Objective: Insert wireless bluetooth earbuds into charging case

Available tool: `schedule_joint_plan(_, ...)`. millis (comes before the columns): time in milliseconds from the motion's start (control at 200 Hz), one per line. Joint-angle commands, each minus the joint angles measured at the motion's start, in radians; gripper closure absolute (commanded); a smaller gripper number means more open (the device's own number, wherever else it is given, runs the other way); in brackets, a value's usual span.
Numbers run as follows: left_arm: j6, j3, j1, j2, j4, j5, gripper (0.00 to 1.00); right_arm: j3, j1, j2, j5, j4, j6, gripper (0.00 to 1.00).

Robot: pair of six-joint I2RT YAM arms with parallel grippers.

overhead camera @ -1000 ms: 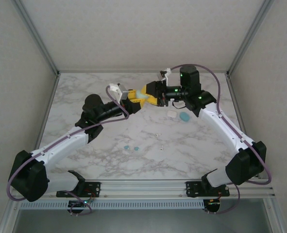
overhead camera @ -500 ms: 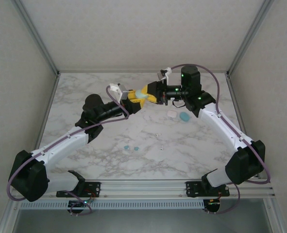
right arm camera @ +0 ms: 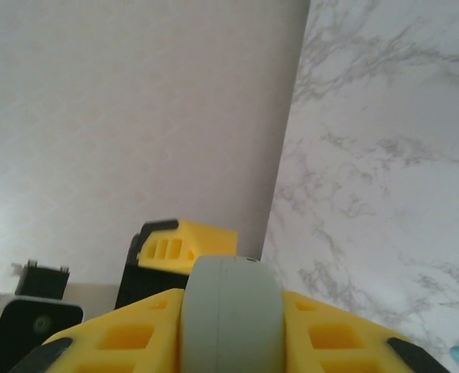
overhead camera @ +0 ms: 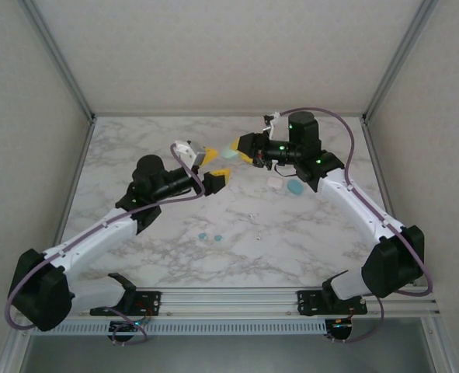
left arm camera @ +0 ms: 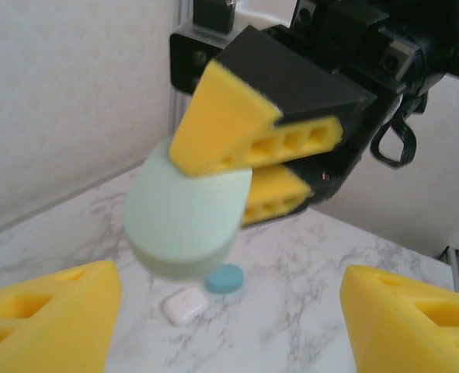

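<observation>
Left wrist view showed the right gripper [left arm camera: 213, 180] clamping a smooth, rounded pale-green case [left arm camera: 184, 225] above the veined marble table [left arm camera: 307, 256]; the left gripper [left arm camera: 229, 318] gaped wide. Tiny teal earbuds [overhead camera: 203, 235] lay on the marble.

Soft, even light — wrist close-ups blurred, faint shadows.

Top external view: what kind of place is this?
Probably a lab robot cell: a marble-pattern tabletop boxed in by plain panels on aluminium posts, with a left arm and a right arm bolted to a rail at its near edge.
</observation>
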Motion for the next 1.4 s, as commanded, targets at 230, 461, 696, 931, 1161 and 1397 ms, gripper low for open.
schedule_joint_plan(230, -0.002, -0.166, -0.001, -0.274, -0.117, -0.388, 0.16, -0.072, -0.003, 0.18, 0.206, 0.048, -0.064, 0.8)
schedule_joint_plan(461, -0.023, -0.105, 0.003, -0.302, -0.263, -0.492, 0.11, -0.011, 0.023, 0.434, 0.18, 0.099, -0.048, 0.82)
schedule_joint_plan(696, -0.04, -0.079, 0.005, -0.285, -0.289, -0.521, 0.11, 0.111, 0.05, 0.618, 0.206, 0.099, -0.048, 0.79)
schedule_joint_plan(931, -0.054, -0.051, 0.007, -0.281, -0.332, -0.533, 0.11, 0.16, 0.056, 0.717, 0.223, 0.142, -0.048, 0.78)
schedule_joint_plan(1161, -0.054, -0.047, 0.009, -0.282, -0.332, -0.537, 0.1, 0.16, 0.062, 0.771, 0.219, 0.191, -0.037, 0.78)
schedule_joint_plan(1397, -0.075, -0.042, 0.01, -0.27, -0.325, -0.539, 0.1, 0.131, 0.062, 0.75, 0.266, 0.139, -0.073, 0.7)
